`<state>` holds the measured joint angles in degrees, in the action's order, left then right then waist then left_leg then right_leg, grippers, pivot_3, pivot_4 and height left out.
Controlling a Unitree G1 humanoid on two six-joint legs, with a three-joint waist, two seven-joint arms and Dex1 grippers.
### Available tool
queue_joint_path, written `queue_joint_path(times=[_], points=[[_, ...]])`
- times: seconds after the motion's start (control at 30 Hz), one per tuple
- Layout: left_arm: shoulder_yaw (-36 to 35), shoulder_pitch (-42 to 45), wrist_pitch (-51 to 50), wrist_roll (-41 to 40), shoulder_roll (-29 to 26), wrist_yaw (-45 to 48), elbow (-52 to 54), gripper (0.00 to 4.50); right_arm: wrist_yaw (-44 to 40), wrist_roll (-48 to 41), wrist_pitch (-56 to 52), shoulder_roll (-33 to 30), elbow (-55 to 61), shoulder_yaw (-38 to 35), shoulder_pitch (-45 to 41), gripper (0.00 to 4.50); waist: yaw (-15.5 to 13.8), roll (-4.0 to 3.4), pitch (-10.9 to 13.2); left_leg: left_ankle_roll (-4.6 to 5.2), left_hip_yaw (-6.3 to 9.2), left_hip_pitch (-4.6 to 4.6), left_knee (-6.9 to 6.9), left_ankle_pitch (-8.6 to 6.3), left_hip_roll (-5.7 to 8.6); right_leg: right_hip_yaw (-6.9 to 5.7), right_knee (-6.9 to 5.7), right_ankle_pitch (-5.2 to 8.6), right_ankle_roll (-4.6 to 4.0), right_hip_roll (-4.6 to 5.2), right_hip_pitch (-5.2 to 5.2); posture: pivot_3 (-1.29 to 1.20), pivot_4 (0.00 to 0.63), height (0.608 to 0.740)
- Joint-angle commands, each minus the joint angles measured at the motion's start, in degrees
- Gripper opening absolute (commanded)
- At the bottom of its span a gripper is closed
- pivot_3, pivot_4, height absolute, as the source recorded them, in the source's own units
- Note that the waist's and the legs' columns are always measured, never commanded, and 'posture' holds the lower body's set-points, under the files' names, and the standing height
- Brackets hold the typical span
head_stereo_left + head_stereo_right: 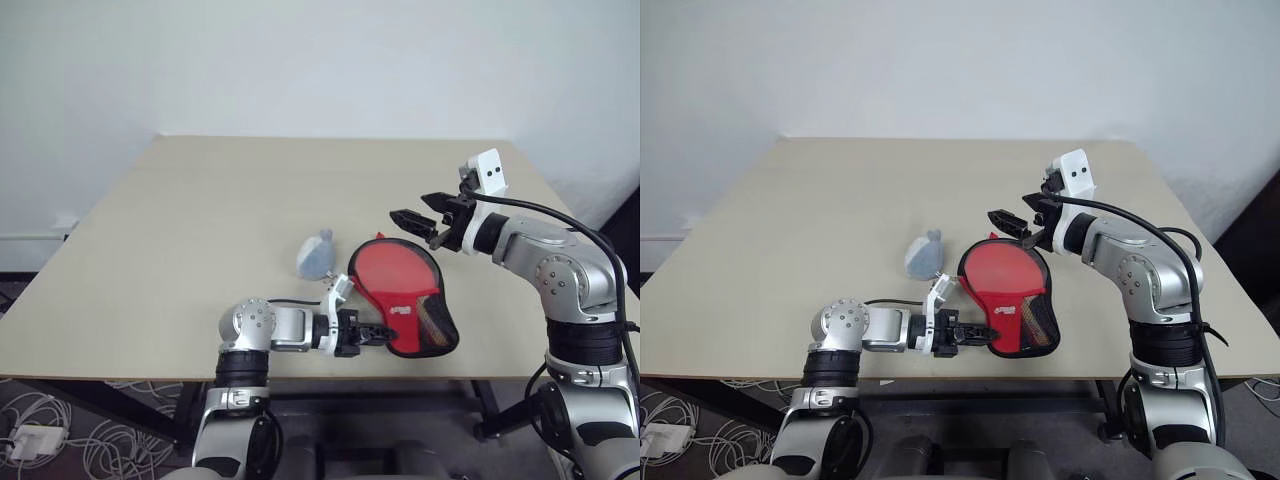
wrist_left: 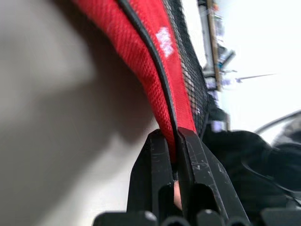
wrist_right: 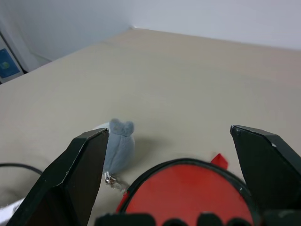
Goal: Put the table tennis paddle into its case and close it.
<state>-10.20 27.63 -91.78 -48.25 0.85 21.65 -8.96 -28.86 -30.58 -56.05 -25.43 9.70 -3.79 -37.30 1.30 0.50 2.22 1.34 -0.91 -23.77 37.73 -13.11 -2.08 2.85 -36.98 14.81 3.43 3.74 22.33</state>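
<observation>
Nearest the table's front edge, the left gripper (image 1: 385, 334) lies low and level, its 2 black fingers (image 2: 193, 162) pinched tight on the red fabric rim of the case (image 1: 402, 295), a paddle-shaped soft zip cover, red outside with black edging and a small white label. The grip sits at about 8 o'clock on the case, close to the dark mesh narrow end, which points toward the front edge at roughly 5 o'clock. From there the case's long axis runs up and away, its round end toward 11 o'clock.

The table tennis paddle cannot be picked out apart from the red cover; whether the red round seen in the head views is the bat's rubber face or the cover's own flap I cannot tell, so I judge only that the bat is most likely at or inside the case.

Just beyond the round end, at about 10 o'clock, sits a small grey-blue soft lump (image 1: 317, 254) with a metal zip pull, attached to the case.

Farthest, the right gripper (image 1: 424, 213) hangs above the round end at about 1 o'clock, jaws spread wide and holding nothing, pointing nearly level over the case. The left arm anchors the narrow end; the right is nearer the round end, so any closing work there would likely fall to it.
</observation>
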Motion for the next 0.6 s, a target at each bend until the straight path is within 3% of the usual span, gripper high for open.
queue_joint_path(times=[0.03, 0.43, 0.6], points=[[3.5, -3.0, -0.7, -13.2, -1.3, -3.3, 6.3, 0.05, 0.8, -1.2, -0.2, 0.1, 3.0, -1.7, -1.1, 4.5, 0.1, 0.0, 0.0, 0.0, 0.0, 0.0, -0.02, 0.0, -0.01, 0.02, -0.01, 0.0, 0.0, 0.0, 0.02, 0.0, 0.0, 0.74], [10.8, -12.2, -0.4, -41.0, -9.9, -21.8, 11.5, 0.05, 3.2, -3.7, -4.9, 0.3, 7.1, -2.6, 1.0, 4.5, 0.0, -0.01, 0.0, 0.0, 0.01, 0.01, 0.0, 0.0, 0.0, 0.04, -0.02, 0.0, -0.01, 0.02, 0.01, 0.0, 0.0, 0.74], [16.2, -15.7, 6.1, -52.8, -13.6, -30.8, 12.9, 0.05, 3.9, -4.4, -6.3, 0.2, 7.6, -2.9, 1.0, 4.5, 0.0, -0.01, 0.0, 0.0, 0.02, 0.01, 0.01, 0.0, -0.01, 0.04, -0.02, 0.0, -0.02, 0.03, 0.01, 0.0, 0.0, 0.74]])
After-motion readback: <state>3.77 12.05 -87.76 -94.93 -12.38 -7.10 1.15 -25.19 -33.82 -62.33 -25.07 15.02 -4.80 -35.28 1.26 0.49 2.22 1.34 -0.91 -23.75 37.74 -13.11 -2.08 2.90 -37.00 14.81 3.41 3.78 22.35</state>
